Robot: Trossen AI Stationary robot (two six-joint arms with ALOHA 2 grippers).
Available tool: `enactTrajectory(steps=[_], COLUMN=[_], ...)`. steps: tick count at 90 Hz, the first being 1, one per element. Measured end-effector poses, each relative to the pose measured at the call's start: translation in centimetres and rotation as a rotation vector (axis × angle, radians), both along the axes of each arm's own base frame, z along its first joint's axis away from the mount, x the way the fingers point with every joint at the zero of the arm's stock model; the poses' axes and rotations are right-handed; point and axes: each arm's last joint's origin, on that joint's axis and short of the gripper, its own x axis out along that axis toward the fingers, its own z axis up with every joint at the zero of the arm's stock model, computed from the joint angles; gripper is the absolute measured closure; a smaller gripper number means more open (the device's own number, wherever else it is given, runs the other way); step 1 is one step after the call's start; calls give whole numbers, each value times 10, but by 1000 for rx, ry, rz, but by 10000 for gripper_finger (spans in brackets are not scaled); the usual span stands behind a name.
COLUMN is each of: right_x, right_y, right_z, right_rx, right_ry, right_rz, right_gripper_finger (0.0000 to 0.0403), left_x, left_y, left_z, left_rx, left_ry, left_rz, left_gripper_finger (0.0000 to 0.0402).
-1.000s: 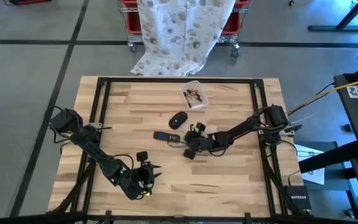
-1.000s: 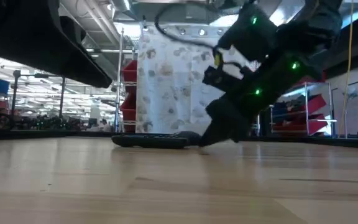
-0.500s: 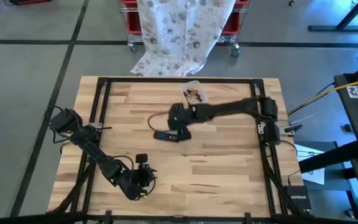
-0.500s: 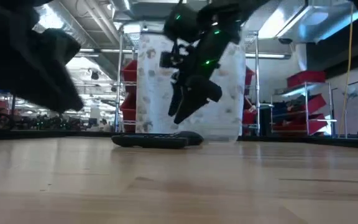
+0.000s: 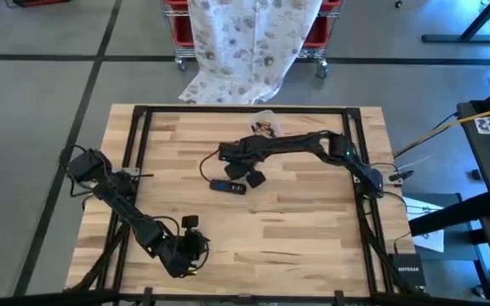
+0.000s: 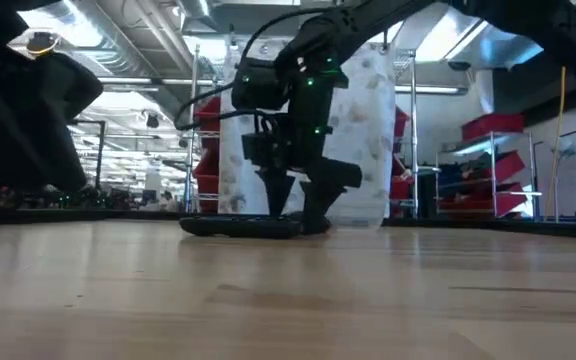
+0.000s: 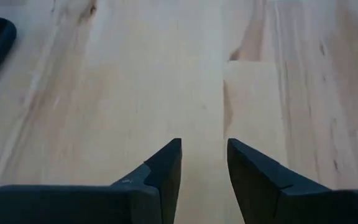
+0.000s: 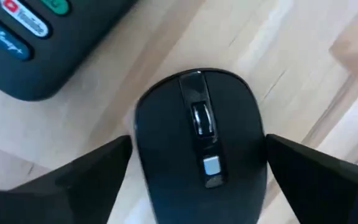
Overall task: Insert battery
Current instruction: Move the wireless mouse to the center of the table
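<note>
Over the mouse [image 8: 199,140], right gripper [image 8: 197,180] fingers spread wide.

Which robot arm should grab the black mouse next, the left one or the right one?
Probably the right. The right gripper hangs open directly over the mouse, one finger on each side, beside the remote. The left gripper is at the table's near edge over bare wood.
</note>
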Motion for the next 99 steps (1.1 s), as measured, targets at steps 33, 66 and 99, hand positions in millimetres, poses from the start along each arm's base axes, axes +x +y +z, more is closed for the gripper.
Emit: enactTrajectory(steps=[33, 66, 99], right_x=[-17, -62, -104], right_y=[38, 110, 153], right_z=[18, 44, 13], right_rx=[459, 911, 1208], right_ry=[144, -103, -464], right_rz=[-316, -362, -403], right_gripper_finger=[135, 135, 135], left_x=[-4, -16, 30], left_y=[-5, -17, -5], left_z=[1, 7, 32], left_rx=[11, 151, 368], left_ry=[-25, -215, -375], left_rz=[2, 67, -122], left_gripper_finger=[290, 290, 290])
